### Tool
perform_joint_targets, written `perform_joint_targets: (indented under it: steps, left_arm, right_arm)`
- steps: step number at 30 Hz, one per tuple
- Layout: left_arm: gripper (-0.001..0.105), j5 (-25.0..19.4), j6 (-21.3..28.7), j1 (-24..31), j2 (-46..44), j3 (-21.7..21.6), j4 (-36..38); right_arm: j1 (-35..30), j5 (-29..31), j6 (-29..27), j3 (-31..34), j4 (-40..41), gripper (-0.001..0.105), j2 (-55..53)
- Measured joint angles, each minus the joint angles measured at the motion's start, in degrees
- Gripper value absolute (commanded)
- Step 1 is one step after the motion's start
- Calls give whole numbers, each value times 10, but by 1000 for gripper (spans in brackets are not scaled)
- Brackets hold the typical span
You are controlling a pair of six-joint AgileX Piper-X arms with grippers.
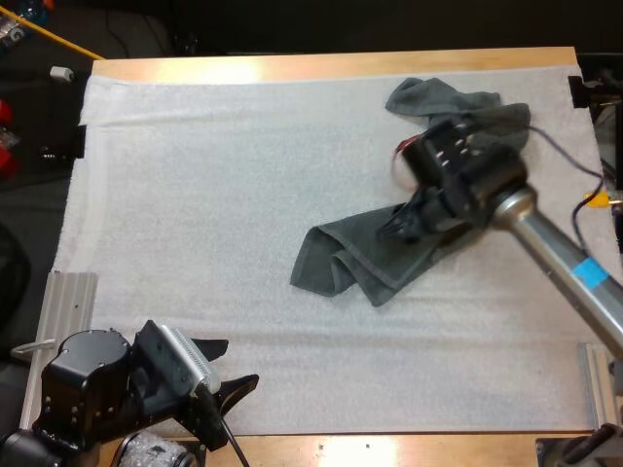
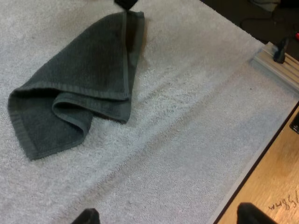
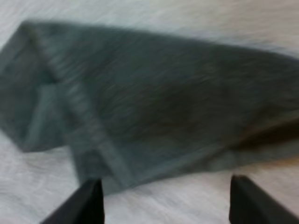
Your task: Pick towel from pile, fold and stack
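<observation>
Left gripper (image 1: 237, 362), at the near edge of the white mat (image 1: 195, 195), high over bare mat: jaws apart, clear of any thing, as its own wrist view also shows (image 2: 169, 217). Dark grey-green towel (image 1: 350, 258) (image 2: 79, 93) (image 3: 154, 107), one, lying on the mat past centre on the right arm's side, loosely doubled over itself, with one hemmed edge curled under at its near end. Right gripper (image 1: 397, 229) (image 3: 166, 200), above that towel's far end: jaws apart, not clamped on the cloth. Crumpled towel (image 1: 458, 102), one, bunched at the mat's far right corner, just beyond the right gripper. Wooden worktop (image 1: 292, 66) under all.
</observation>
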Motion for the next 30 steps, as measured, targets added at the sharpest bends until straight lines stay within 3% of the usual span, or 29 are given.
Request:
perform_joint_targets:
  steps: [11,30]
  left_arm:
    - [58,0,0,0,0,0,3]
    - [58,0,0,0,0,0,7]
  right_arm:
    - [34,-1,57,80,-55,55,57]
    - [34,-4,61,82,-96,55,165]
